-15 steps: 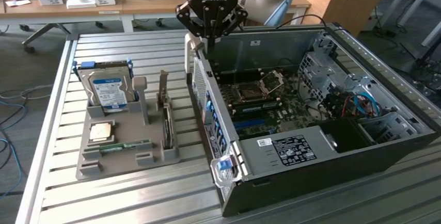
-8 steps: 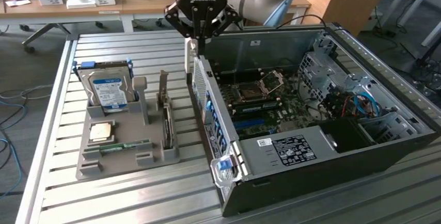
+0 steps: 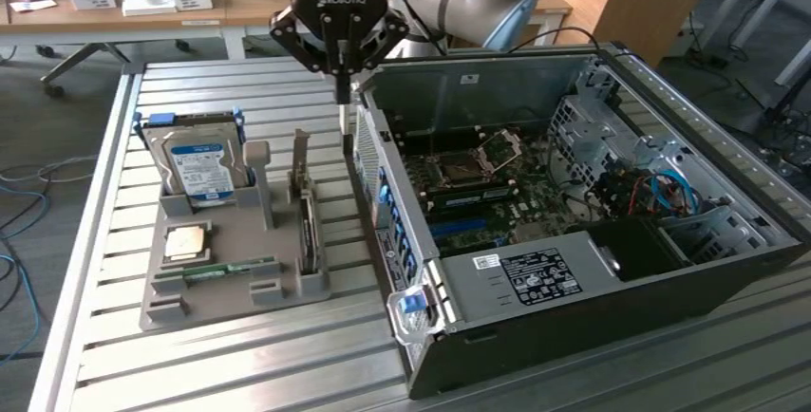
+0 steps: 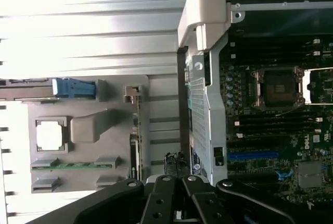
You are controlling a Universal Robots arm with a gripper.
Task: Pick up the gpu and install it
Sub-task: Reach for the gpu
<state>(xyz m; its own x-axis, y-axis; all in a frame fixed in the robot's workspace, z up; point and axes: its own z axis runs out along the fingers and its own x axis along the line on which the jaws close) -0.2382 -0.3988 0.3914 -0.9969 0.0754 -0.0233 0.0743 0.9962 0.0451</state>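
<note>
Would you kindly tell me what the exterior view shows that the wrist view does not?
Exterior view adds: the grey power supply with a black label, blue cables, the wooden desk behind. Wrist view adds: a pale grey latch on the open dark computer case's corner. Both share: the grey parts tray, the thin brownish gpu card standing on edge in it, the case's processor socket and the shut black gripper.

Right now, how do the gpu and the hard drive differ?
The hard drive is boxy and silver with a blue label; the gpu is a thin dark card. The gpu stands nearer the computer case than the hard drive. Both stand on edge in the gray holder.
</note>
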